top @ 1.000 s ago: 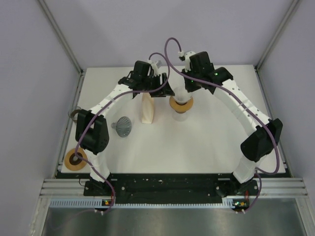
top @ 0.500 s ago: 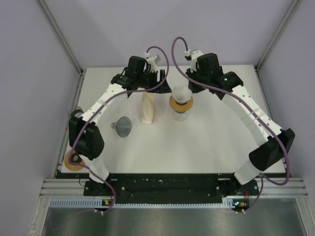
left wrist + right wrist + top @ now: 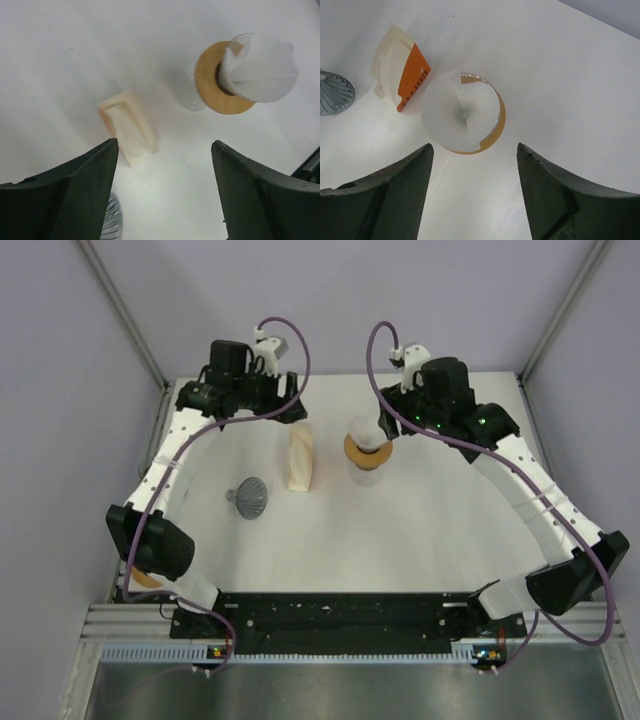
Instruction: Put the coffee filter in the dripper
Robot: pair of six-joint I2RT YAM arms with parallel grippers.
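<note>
The white paper coffee filter (image 3: 365, 430) sits as an open cone in the glass dripper (image 3: 369, 454), which has a wooden collar. The right wrist view shows the filter (image 3: 457, 117) covering most of the collar (image 3: 498, 125), one side riding above the rim. My right gripper (image 3: 392, 423) hangs just right of the dripper, and in its own view it (image 3: 474, 147) is open and holds nothing. My left gripper (image 3: 286, 411) is raised at the back left, and its own view shows it (image 3: 164, 145) open and holding nothing, with the filter (image 3: 260, 75) off to the right.
A cream and orange filter pack (image 3: 299, 460) stands left of the dripper. A grey ribbed metal cone (image 3: 250, 497) lies further left. A wooden ring (image 3: 148, 578) peeks out behind the left arm near the table's left front corner.
My right gripper has opened and let go of the filter, then drawn back to the right. My left gripper has opened a little wider and swung left, away from the dripper.
</note>
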